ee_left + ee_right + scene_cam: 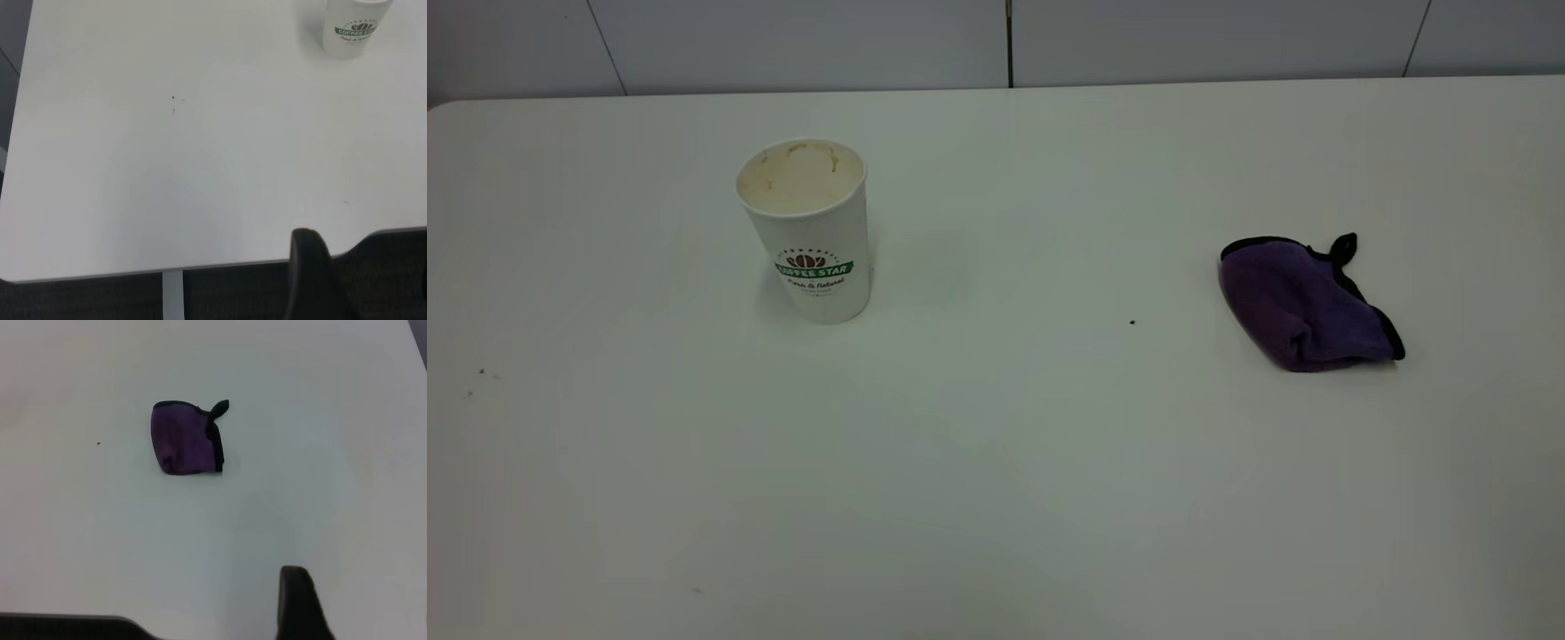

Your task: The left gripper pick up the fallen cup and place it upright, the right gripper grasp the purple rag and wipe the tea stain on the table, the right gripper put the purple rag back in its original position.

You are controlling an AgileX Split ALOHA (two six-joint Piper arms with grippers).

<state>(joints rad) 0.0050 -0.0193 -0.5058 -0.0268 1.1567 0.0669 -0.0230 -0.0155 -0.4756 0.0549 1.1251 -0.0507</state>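
Cup upright near tabletop's far left, white paper, green banner reading "COFFEE STAR", brown beans above, tan-stained inside. Rag toward right edge, fluffy purple, folded, black edging and loop. Black speck between them. Only one finger of each gripper visible in wrist views; both jaws are open.

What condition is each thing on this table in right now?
cup: upright, stained inside, nothing gripping it.
purple rag: bunched, lying free on the table.
left tool: pulled back near the table edge, holding nothing.
right tool: pulled back, clear of the rag.
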